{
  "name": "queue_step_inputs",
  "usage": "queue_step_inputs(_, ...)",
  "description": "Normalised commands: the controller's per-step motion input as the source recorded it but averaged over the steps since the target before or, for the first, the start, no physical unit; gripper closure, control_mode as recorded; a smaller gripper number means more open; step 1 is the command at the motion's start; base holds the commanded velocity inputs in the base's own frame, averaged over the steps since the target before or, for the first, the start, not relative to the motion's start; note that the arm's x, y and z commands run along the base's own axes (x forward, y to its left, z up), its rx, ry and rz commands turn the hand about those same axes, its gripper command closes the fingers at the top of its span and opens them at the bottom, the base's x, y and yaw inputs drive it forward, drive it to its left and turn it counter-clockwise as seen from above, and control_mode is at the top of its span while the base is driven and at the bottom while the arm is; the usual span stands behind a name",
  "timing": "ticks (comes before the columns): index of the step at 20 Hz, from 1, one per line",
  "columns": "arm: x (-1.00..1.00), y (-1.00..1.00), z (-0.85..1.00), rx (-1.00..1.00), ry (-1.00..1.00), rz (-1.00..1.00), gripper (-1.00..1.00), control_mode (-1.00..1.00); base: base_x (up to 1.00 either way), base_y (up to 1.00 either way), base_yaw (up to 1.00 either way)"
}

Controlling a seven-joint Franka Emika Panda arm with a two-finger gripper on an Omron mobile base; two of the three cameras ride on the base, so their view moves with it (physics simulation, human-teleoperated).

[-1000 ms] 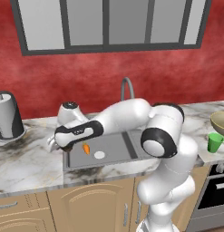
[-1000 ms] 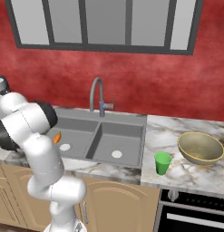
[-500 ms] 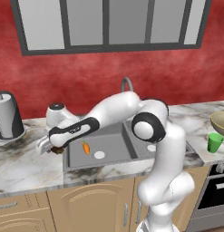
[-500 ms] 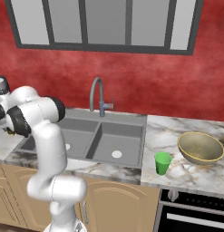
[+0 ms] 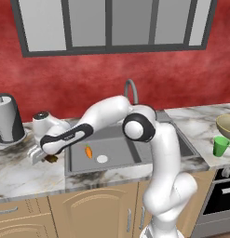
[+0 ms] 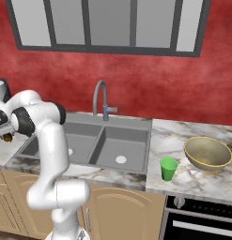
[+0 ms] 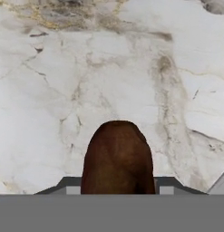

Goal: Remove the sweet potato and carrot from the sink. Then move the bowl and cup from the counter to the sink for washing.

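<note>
Sweet potato (image 7: 117,156) sat clamped between my gripper's (image 5: 42,155) half-closed jaws, low over the counter (image 5: 18,174) left of the sink (image 5: 118,151). I feared releasing too high: it might roll back toward the basin, where the carrot (image 5: 88,151) lay.

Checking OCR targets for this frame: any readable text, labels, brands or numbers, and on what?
None readable. The kettle, cup, bowl, faucet, sink, counter and oven front carry no print. The arm link above the gripper has a dark band with a faint mark, too small to read.
</note>
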Motion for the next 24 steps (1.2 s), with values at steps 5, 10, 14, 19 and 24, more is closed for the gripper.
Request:
queue_step_inputs(5, 0.17, 0.17, -0.16, -0.08, 0.05, -0.03, 1.0, -1.0, 0.0, 0.0, 0.0)
queue_step_inputs(10, 0.14, 0.06, -0.19, -0.04, 0.09, 0.0, 1.0, -1.0, 0.0, 0.0, 0.0)
queue_step_inputs(14, 0.11, 0.04, -0.23, -0.02, 0.08, 0.0, 1.0, -1.0, 0.0, 0.0, 0.0)
queue_step_inputs(19, 0.04, 0.04, -0.27, 0.0, 0.04, 0.0, 1.0, -1.0, 0.0, 0.0, 0.0)
queue_step_inputs(24, 0.01, 0.05, -0.26, 0.0, 0.0, 0.0, 1.0, -1.0, 0.0, 0.0, 0.0)
